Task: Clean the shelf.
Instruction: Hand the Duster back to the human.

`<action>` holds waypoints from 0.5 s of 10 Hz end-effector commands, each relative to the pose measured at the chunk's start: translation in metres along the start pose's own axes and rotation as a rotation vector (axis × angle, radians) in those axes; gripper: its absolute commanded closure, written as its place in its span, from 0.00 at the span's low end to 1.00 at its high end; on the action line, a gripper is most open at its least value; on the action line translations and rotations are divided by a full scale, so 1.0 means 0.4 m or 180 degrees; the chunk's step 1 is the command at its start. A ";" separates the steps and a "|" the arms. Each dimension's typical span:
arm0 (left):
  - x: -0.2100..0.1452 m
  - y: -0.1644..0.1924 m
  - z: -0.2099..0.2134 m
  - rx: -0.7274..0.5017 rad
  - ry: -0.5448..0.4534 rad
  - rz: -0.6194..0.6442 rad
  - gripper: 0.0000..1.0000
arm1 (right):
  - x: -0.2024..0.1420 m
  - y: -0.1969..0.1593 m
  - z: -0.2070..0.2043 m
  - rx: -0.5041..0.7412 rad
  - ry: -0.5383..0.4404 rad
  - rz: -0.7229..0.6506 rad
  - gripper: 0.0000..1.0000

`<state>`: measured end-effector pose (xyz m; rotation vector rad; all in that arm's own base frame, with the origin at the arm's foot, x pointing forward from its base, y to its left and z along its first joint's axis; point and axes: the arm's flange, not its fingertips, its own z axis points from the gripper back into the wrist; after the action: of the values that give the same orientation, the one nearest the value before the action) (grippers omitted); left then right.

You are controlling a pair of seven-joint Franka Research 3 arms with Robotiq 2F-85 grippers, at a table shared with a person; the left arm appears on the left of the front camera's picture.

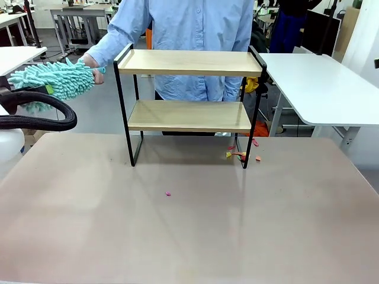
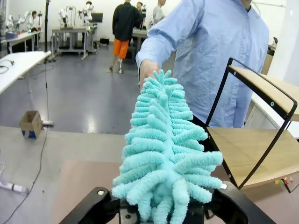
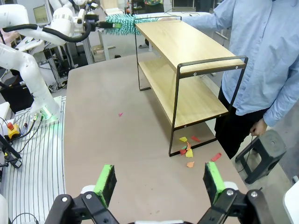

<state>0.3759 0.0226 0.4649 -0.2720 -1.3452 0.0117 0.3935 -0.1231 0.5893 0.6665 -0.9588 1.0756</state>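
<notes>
Handover step, judged — duster (image 2: 161, 154) between left end effector (image 2: 163, 212) and person's hand (image 2: 147, 70); grip state cannot tell; right end effector (image 3: 159, 179) spread, empty; shelf (image 1: 189, 100) upright at desk's (image 1: 189, 225) far edge, paper scraps (image 1: 240, 155) at its foot; next — settle duster ownership, then wipe boards.

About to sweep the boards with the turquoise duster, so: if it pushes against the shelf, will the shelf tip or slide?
The shelf looks light: thin black frame, two wooden boards, nothing on them. It stands tall on narrow feet, so a push on the top board could tip or slide it. The chenille duster looks soft and floppy, so it should press only gently.
</notes>
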 end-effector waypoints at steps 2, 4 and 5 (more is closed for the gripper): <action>0.130 0.017 0.046 -0.0010 0.0369 0.0401 0.00 | 0.002 -0.002 0.008 0.0026 0.0051 0.0064 0.00; 0.264 0.045 0.081 -0.0143 0.0497 0.0775 0.00 | 0.002 -0.002 0.008 0.0026 0.0051 0.0064 0.00; 0.311 0.061 0.095 -0.0194 0.0584 0.0979 0.00 | 0.002 -0.002 0.008 0.0026 0.0051 0.0064 0.00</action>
<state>0.3885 0.0537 0.5366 -0.4340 -1.1708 0.1579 0.3935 -0.1232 0.5894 0.6665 -0.9585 1.0759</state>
